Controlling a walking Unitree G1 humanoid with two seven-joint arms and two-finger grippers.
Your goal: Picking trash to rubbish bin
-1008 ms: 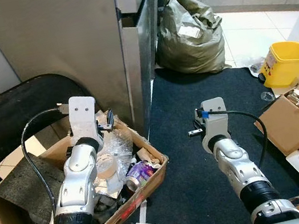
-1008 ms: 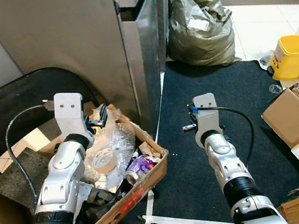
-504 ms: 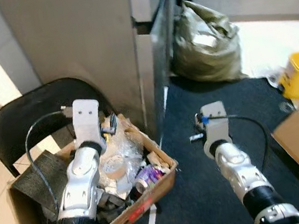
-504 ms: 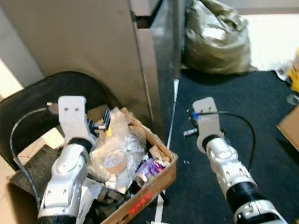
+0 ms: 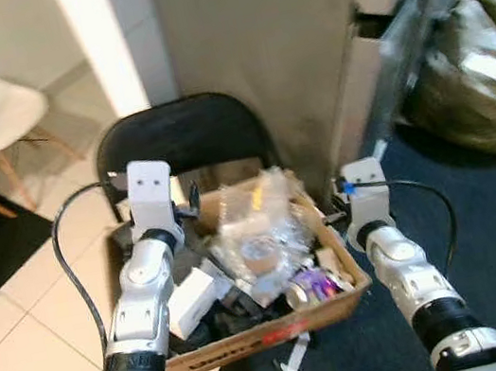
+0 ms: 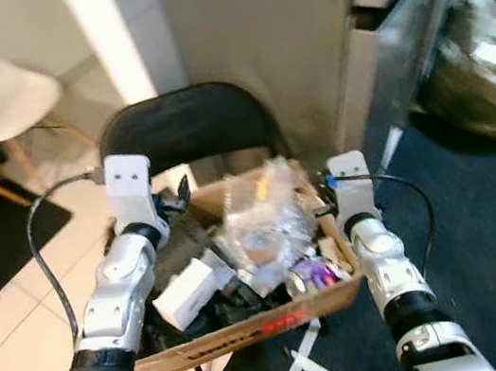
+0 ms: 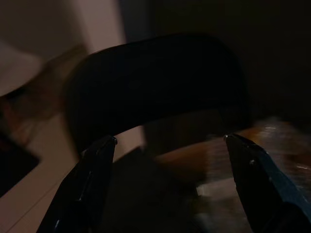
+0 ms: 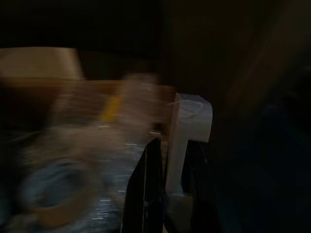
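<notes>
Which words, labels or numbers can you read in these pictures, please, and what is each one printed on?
None can be read for certain.
Box: red print along the front wall, too blurred to read.
Can: purple label, too blurred to read.
White carton: no text can be made out.
Green sack: a pale label, too small to read.

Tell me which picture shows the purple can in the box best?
The left eye view: the purple can lies in plain sight near the cardboard box's front wall. The right eye view shows it too, slightly more blurred. The dark, smeared wrist views give no can I can make out.
</notes>
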